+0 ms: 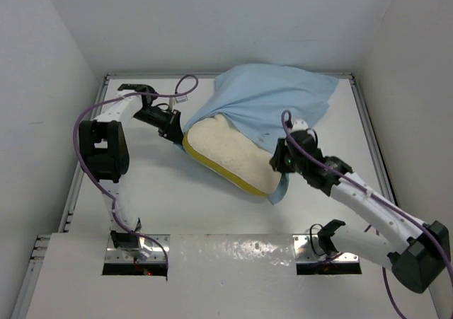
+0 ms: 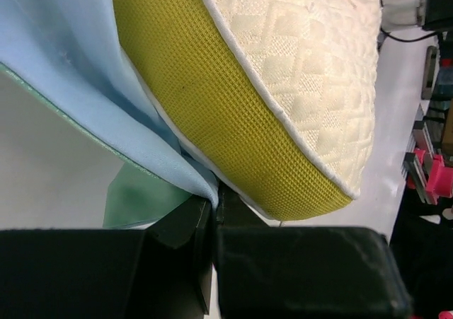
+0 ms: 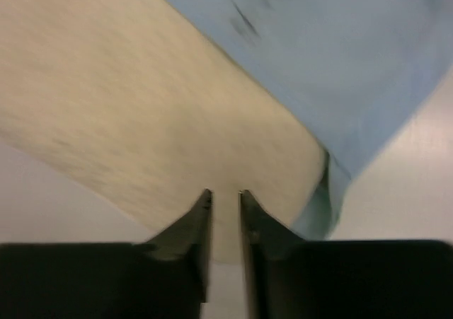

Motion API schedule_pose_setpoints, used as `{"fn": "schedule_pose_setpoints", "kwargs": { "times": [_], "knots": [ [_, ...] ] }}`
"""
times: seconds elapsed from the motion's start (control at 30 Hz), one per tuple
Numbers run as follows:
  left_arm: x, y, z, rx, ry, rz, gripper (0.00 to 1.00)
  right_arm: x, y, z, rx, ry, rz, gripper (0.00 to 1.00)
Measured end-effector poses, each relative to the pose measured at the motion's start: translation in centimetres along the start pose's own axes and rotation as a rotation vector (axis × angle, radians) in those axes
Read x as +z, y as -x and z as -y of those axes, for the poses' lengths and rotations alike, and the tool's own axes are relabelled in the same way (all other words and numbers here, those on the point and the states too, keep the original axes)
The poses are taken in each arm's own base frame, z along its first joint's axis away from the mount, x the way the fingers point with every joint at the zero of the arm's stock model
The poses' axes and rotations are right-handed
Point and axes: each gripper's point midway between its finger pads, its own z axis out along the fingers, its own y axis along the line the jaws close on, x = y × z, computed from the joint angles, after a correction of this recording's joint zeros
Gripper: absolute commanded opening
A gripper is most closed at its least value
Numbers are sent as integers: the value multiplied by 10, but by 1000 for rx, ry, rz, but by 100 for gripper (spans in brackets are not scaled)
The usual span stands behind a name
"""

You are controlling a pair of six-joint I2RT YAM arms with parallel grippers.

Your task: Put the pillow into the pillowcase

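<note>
In the middle of the white table, we see the cream quilted pillow with yellow trim half inside the thin light-blue satin pillowcase. Our left gripper is clamped on the case's edge. Our right gripper has its jaws narrowly apart and empty, at the pillow's side.

A robotics laboratory test cell is shown: a white table is enclosed on three sides by plain white walls and edged with an aluminium rail. Two robot arms, the left arm and the right arm, are bolted onto metal plates at the near edge. Purple cables are run along them.
</note>
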Motion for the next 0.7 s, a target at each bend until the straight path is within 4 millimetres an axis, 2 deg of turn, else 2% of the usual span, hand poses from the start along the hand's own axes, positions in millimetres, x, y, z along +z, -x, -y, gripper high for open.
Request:
{"fn": "schedule_pose_setpoints", "kwargs": {
  "times": [0.03, 0.07, 0.13, 0.17, 0.23, 0.33, 0.43, 0.47, 0.57, 0.6, 0.67, 0.7],
  "knots": [
    [0, -2, -2, -1, 8, -5, 0, 4, -27, 15, 18, -36, -46, 39],
    [1, -4, -4, -3, 17, -11, 0, 10, -64, 35, 28, -89, -122, 57],
    [1, -5, -6, -8, 31, -16, 0, 13, -119, 64, 46, -174, -235, 69],
    [0, -5, -7, -6, 37, -16, 0, 11, -139, 76, 51, -208, -275, 70],
    [-1, -4, -7, -5, 45, -15, 0, 9, -160, 91, 62, -248, -295, 72],
    [-2, -3, -6, -1, 55, -13, 0, 15, -159, 96, 74, -259, -248, 71],
    [-3, -5, -5, 3, 65, -14, 0, 30, -152, 90, 86, -231, -210, 60],
    [-3, -6, -5, 5, 69, -15, 0, 35, -153, 88, 87, -222, -214, 52],
    [-5, -6, -4, 14, 78, -14, 0, 49, -162, 86, 95, -214, -240, 37],
    [-5, -5, -4, 17, 79, -12, 0, 53, -159, 83, 106, -203, -223, 30],
    [-6, -4, -2, 28, 79, -9, 0, 60, -156, 80, 114, -186, -196, 0],
    [-6, -4, 0, 35, 71, -5, 0, 61, -156, 80, 119, -182, -187, 0]
  ]
}}
